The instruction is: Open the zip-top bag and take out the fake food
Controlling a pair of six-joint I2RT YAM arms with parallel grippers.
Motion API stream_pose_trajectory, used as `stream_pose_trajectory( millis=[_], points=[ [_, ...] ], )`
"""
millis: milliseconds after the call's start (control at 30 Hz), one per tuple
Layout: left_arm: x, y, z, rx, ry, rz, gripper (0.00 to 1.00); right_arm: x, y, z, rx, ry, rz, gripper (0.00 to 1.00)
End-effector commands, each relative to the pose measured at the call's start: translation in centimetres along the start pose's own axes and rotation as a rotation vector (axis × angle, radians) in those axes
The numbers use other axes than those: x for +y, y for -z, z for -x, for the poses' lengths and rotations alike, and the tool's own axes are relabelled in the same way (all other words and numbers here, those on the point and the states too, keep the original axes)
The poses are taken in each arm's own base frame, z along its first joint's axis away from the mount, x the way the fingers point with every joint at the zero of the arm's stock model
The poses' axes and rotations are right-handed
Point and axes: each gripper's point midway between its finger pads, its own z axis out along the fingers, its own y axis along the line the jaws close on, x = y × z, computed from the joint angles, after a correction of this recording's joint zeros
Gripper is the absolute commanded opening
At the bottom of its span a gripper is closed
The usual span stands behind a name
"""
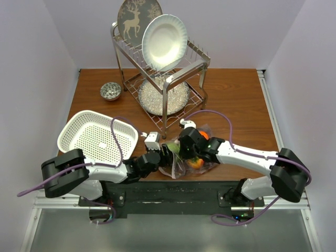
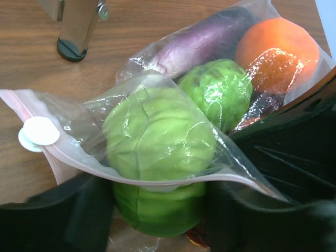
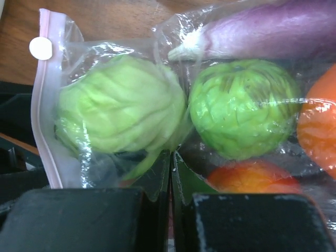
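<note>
The zip-top bag [image 2: 79,113] lies on the table's near middle, its pink zip strip [image 2: 52,157] parted and a white slider [image 2: 38,131] at one end. A green cabbage [image 2: 157,136] lies just inside the mouth. My left gripper [image 2: 160,210] has a finger against each side of the cabbage. Deeper in the bag lie a bumpy green fruit [image 3: 241,107], a purple eggplant [image 3: 273,29], an orange fruit [image 2: 278,44] and a red-orange one [image 3: 252,178]. My right gripper [image 3: 171,160] is shut, pinching the bag's film [image 3: 163,173] under the cabbage.
A white perforated basket [image 1: 97,136] sits at the left, beside my left arm. Behind the bag stands a metal dish rack [image 1: 163,89] holding plates, one foot [image 2: 71,50] close to the bag. A small patterned bowl [image 1: 111,91] is at the back left.
</note>
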Motion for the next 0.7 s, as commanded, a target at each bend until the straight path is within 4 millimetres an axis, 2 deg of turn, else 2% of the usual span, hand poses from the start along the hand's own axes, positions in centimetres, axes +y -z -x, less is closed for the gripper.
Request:
stream_pose_trajectory(
  millis=[0, 33, 167, 333, 667],
  points=[
    [-1.4, 0.5, 1.6, -0.034, 0.036, -0.017, 0.48, -1.8, 0.4, 1.0, -0.039, -0.054, -0.071, 0.01],
    [-1.0, 0.7, 1.4, -0.020, 0.024, -0.005, 0.40, -2.9, 0.3, 1.2, -0.045, -0.078, -0.104, 0.00],
    [-1.1, 2.1, 1.1, 0.026, 0.019, -0.036, 0.29, -4.6, 0.4, 2.2, -0.086, -0.122, -0.156, 0.00],
    [-0.1, 3.6, 0.1, 0.087, 0.033, -0.032, 0.29, -5.5, 0.2, 2.9, -0.119, -0.151, -0.173, 0.00],
    [0.8, 6.4, 1.8, 0.112, 0.050, 0.025, 0.29, -5.3, 0.3, 3.7, -0.143, -0.164, -0.158, 0.00]
  ],
)
